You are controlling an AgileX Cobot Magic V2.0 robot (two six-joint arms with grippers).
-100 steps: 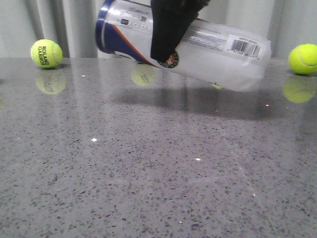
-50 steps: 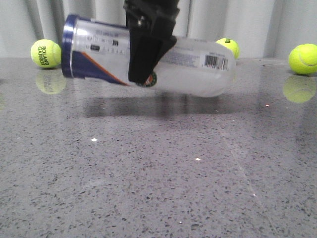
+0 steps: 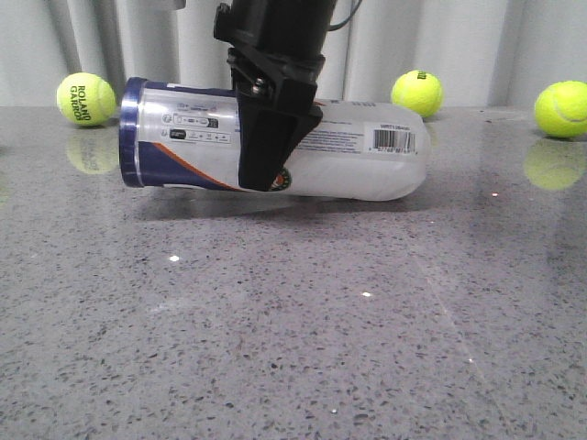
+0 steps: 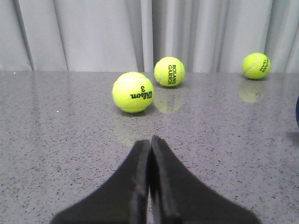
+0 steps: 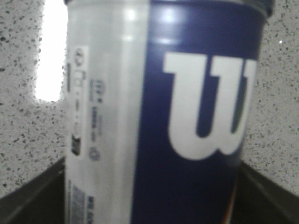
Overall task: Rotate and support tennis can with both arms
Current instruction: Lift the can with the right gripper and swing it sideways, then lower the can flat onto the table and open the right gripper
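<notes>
The tennis can [image 3: 367,158] lies on its side, resting on or just above the grey table [image 3: 293,321], with its navy end to the left and its clear base to the right. My right gripper [image 3: 265,174] comes down from above and is opening around the can's middle, one black finger covering part of the round logo. In the right wrist view the tennis can [image 5: 159,116] fills the space between both fingers [image 5: 35,198], showing its navy band with a white W. My left gripper [image 4: 150,141] is shut with nothing in it, low over the table and away from the can.
Yellow tennis balls sit along the back of the table: one at the left [image 3: 86,99], one behind the can [image 3: 417,93], one at the right [image 3: 561,109]. In the left wrist view, a Wilson ball [image 4: 133,92] lies ahead of the fingertips, two more behind [image 4: 169,71] [image 4: 256,65]. Curtains hang behind.
The right gripper has carried the can down and to the left. The can went from tilted in the air to level at the table surface.
</notes>
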